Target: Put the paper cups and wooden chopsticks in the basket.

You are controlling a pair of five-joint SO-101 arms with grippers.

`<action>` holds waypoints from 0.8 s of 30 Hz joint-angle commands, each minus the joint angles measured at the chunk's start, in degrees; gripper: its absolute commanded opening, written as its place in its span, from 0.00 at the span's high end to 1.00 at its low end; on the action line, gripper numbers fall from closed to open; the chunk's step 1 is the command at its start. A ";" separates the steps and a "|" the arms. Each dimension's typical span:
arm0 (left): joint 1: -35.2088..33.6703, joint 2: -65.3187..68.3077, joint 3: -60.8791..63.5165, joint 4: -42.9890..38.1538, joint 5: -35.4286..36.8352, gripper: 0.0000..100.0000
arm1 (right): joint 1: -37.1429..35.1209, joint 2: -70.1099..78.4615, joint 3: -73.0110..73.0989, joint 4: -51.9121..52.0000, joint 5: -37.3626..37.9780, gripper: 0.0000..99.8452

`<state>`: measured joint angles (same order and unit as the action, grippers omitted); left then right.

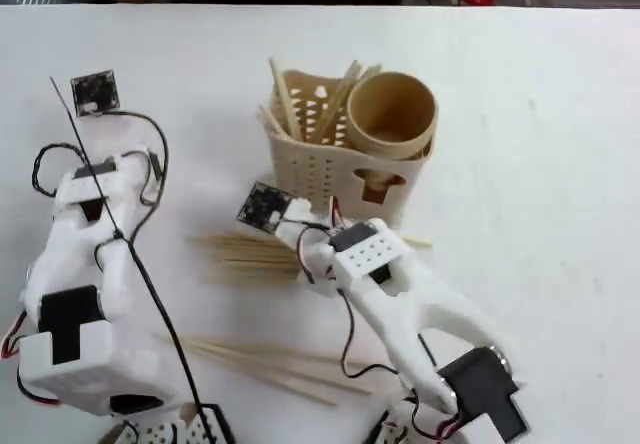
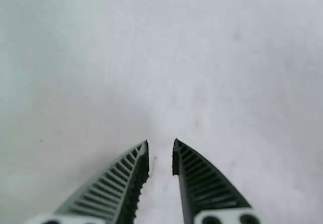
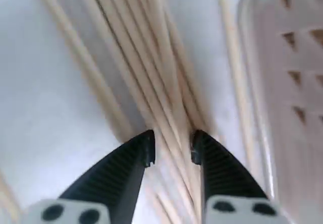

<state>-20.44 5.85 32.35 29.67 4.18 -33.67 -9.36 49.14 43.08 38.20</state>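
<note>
White table [image 1: 540,164] all round, and up at the far middle of it stands the basket [image 1: 330,179], with the paper cups [image 1: 392,114] nested inside and a few sticks [image 1: 290,104] poking out of the top beside them. So the cups look done, and it's chopsticks from here on.

What I'm watching is the bundle of chopsticks [image 1: 245,251] lying flat on the table just in front of the basket, on the arms' side, its long axis running along the basket's front wall. My right gripper [image 3: 171,147] is down on it. In the right wrist view the jaws stand parted, one on either side of the middle sticks, which run straight through the gap. That means the closing line cuts square across the long axis, which is the way I want it. A few sticks lie outside the jaws on both flanks, so I judge a pinch here would take part of the bundle and not all of it. I don't read it as clamped yet.

Over on the other side, my left gripper [image 2: 160,156] hangs above bare table, jaws a little apart and nothing between them. It's well away from the bundle, so this pick belongs to the right arm.

A second scatter of loose chopsticks [image 1: 270,364] lies nearer the arm bases, between the two arms, waiting its turn.
</note>
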 commanded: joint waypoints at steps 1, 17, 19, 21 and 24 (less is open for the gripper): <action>0.75 -0.40 -1.58 -1.41 -0.70 0.90 | -2.15 -4.00 -1.76 6.02 3.16 0.87; 0.84 -0.40 -1.58 -1.41 -0.70 0.90 | -4.44 -18.51 5.36 7.43 3.52 0.87; 0.84 -0.40 -1.58 -1.41 -0.70 0.90 | -5.76 -17.36 6.77 5.76 3.52 0.87; 0.84 -0.40 -1.49 -1.41 -0.70 0.90 | -6.02 -15.96 7.47 3.56 3.52 0.87; 0.84 -0.40 -1.41 -1.41 -0.70 0.90 | -5.58 -12.70 7.56 0.84 3.52 0.87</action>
<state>-20.44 5.85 32.35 29.67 4.18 -39.30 -23.69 56.97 46.68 41.01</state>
